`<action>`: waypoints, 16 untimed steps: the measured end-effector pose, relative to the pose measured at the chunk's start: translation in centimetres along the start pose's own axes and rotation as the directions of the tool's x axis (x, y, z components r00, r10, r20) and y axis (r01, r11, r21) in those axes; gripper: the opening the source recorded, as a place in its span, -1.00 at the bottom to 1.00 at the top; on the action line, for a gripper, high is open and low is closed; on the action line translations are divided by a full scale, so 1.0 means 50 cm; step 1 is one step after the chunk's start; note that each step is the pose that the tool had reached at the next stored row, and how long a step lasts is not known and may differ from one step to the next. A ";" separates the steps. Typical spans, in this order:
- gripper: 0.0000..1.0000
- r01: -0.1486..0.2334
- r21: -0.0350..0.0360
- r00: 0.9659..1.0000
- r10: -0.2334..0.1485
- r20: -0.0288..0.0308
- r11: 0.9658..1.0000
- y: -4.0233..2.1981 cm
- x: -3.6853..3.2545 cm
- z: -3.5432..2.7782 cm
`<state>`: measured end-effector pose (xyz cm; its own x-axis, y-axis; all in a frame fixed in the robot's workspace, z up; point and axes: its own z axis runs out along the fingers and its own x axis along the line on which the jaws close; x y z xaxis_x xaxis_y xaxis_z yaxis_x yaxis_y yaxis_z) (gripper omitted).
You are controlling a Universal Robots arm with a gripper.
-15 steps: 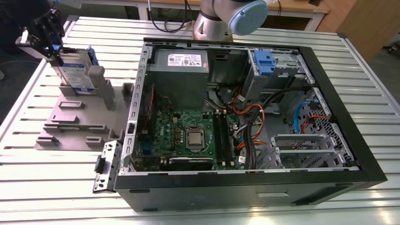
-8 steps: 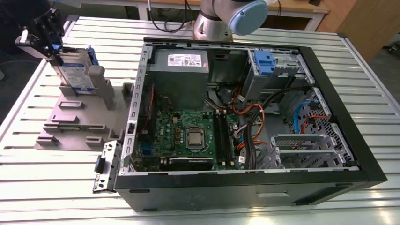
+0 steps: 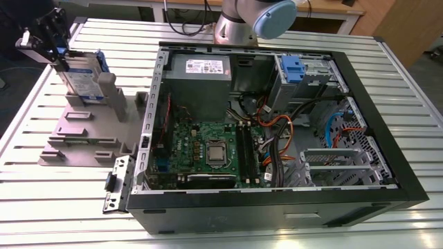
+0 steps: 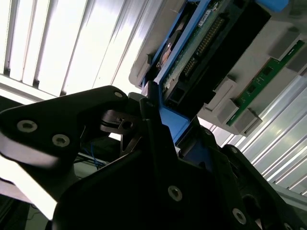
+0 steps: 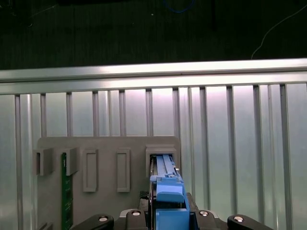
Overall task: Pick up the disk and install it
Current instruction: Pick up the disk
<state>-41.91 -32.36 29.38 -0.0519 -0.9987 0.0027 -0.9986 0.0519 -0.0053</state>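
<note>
The disk (image 3: 82,83), silver with a white-and-blue label and a blue carrier bracket, stands upright between the posts of the grey holder (image 3: 83,129) at the exterior view's left. My gripper (image 3: 59,52) reaches down onto its top edge. In both wrist views the blue bracket (image 5: 168,191) (image 4: 169,122) sits between my black fingers (image 4: 148,103), which are shut on it. The disk's lower end still rests in the holder's slot (image 5: 160,155).
An open black computer case (image 3: 408,181) lies on the slatted metal table (image 3: 62,207), with motherboard (image 3: 207,148), cables and a drive bay holding a blue carrier (image 3: 291,67). A green memory stick (image 5: 64,191) stands in the holder. The arm's base (image 3: 239,23) is behind the case.
</note>
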 end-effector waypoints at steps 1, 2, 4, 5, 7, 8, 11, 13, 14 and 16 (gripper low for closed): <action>-0.27 0.000 0.000 1.000 0.000 0.000 1.000 0.000 0.000 -0.001; -0.27 0.000 0.000 1.000 0.000 0.000 1.000 0.000 0.000 -0.002; -0.27 0.000 0.000 1.000 0.000 0.000 1.000 0.000 0.000 -0.004; -0.27 0.000 0.000 1.000 0.000 0.000 1.000 0.000 0.000 -0.005; -0.27 0.000 0.000 1.000 0.000 0.000 1.000 0.000 0.000 -0.007; -0.27 0.000 0.000 1.000 0.000 0.000 1.000 0.000 0.000 -0.008; -0.27 0.000 0.000 1.000 0.000 0.000 1.000 0.000 0.000 -0.011; -0.27 0.000 0.000 1.000 0.000 0.000 1.000 0.000 0.000 -0.013; -0.27 0.000 0.000 1.000 0.000 0.000 1.000 0.000 0.000 -0.014; -0.27 0.000 0.000 1.000 0.000 0.000 1.000 0.000 0.000 -0.016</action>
<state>-41.91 -32.36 30.20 -0.0519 -0.9986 0.0028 -0.9986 0.0519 -0.0052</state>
